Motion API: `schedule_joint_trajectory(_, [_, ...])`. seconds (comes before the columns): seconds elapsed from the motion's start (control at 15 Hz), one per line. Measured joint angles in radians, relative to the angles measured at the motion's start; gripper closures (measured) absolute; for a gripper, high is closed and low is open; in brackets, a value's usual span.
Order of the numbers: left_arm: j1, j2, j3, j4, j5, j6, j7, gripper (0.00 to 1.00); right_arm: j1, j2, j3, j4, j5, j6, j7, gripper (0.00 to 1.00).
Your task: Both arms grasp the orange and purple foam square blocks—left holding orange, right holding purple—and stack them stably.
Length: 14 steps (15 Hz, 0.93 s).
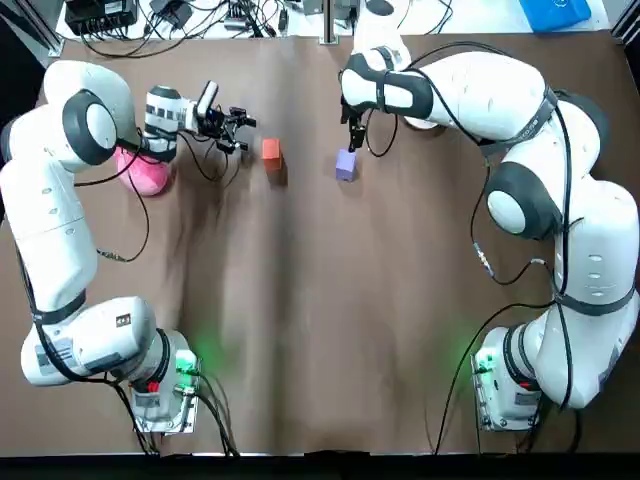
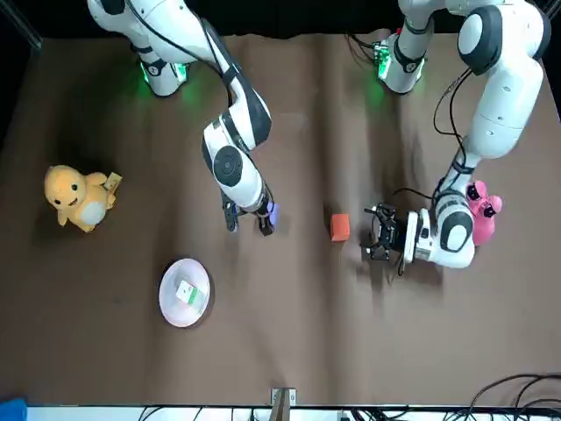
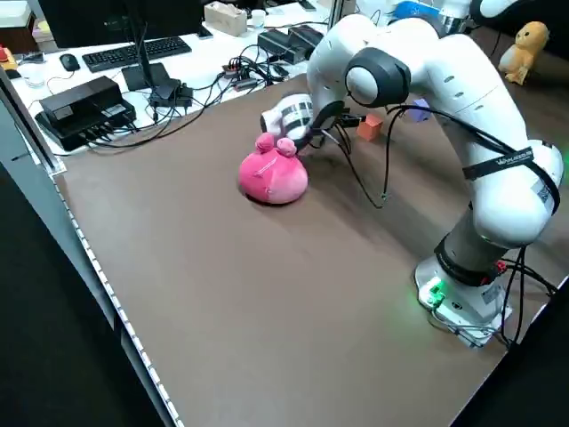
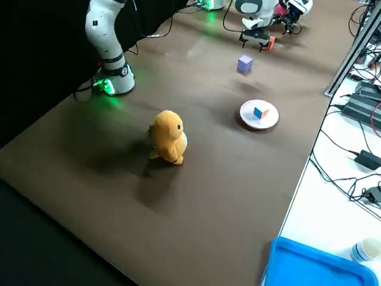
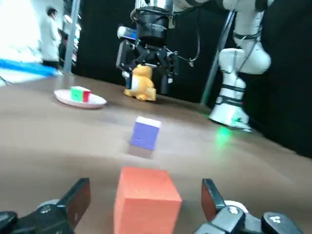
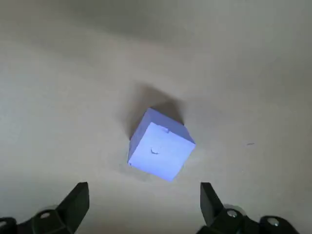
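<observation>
Orange block sits on the table just ahead of the left gripper, jaws spread and empty; purple block lies below the right gripper, in line with its spread jaws yet untouched; neither grasp looks made, so both grasps and the stacking remain

Matt foam: orange block & purple block; table matt; pink toy plush
</observation>
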Motion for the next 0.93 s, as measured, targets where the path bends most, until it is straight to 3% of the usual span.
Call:
schedule_joint_trajectory(0.33, [0.001,-0.063,-0.043,-0.144,-0.123,0.156,0.187,0.0,0.001,0.023,0.0,-0.008,0.0,0.008,0.084,0.0])
schedule_joint_trajectory(0.53, [0.001,-0.075,-0.077,-0.17,-0.156,0.228,0.209,0.0,0.004,0.049,0.001,-0.008,0.0,0.059,0.147,0.0])
schedule_joint_trajectory(0.93, [-0.004,-0.075,-0.09,-0.191,-0.185,0.238,0.294,0.0,0.015,0.073,0.001,-0.008,0.0,0.094,0.262,0.0])
